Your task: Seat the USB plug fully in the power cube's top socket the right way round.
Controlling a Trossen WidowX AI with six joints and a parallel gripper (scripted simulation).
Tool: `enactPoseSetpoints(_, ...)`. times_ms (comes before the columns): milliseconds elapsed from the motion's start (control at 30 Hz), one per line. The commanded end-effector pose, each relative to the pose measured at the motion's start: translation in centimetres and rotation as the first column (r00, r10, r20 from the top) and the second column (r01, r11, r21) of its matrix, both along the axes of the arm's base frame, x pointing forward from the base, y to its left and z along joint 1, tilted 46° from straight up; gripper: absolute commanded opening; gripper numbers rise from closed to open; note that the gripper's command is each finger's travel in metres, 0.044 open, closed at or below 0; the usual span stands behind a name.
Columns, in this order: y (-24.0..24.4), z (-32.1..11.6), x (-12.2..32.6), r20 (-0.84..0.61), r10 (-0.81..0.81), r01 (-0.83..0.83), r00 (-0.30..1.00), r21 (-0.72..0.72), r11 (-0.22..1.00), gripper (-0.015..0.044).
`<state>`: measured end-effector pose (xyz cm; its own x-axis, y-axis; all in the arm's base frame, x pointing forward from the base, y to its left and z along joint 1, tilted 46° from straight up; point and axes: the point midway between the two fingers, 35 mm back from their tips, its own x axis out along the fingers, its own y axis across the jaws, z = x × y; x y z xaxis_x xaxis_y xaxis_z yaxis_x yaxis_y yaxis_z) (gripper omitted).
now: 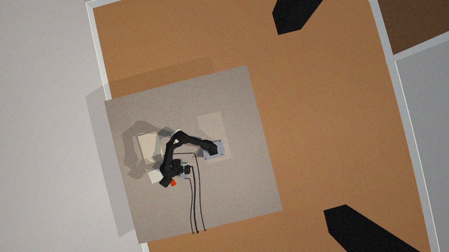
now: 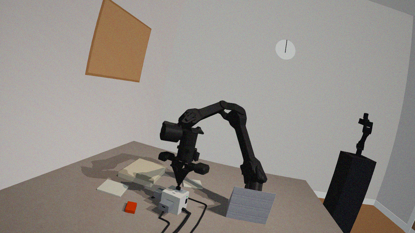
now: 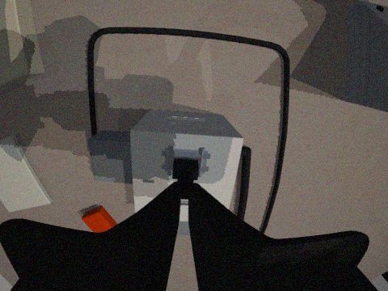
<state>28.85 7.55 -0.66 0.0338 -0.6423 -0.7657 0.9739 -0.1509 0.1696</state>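
Note:
The power cube (image 2: 181,201) (image 3: 220,151) is a white box standing on the table, with its top face up. My gripper (image 2: 178,185) (image 3: 184,189) points down over the top face and is shut on the USB plug (image 3: 186,167), a small black block. A grey-blue piece (image 3: 187,153) shows just beyond the plug, against the cube's top; I cannot tell whether it is the plug's metal or the socket's rim. The socket opening is hidden. How deep the plug sits and which way round it faces cannot be seen. In the top view the arm mostly hides the cube.
Grey adapters (image 2: 166,206) (image 3: 109,162) stick out from the cube's sides. Black cables (image 1: 199,188) (image 2: 202,211) (image 3: 284,121) run around it. A red block (image 1: 173,182) (image 2: 131,207) (image 3: 99,220), a pale card (image 1: 155,176) (image 2: 112,187) and a cream book (image 1: 149,145) (image 2: 139,167) lie nearby. A grey box (image 2: 250,205) stands near the arm's base.

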Motion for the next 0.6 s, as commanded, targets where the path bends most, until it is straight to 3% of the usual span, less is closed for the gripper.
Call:
enactPoseSetpoints(0,-0.11,-0.09,0.01,-0.003,0.005,-0.005,1.0,-0.004,1.0,0.0)
enactPoseSetpoints(567,-0.26,-0.24,0.01,-0.003,0.005,-0.005,1.0,-0.004,1.0,0.0)
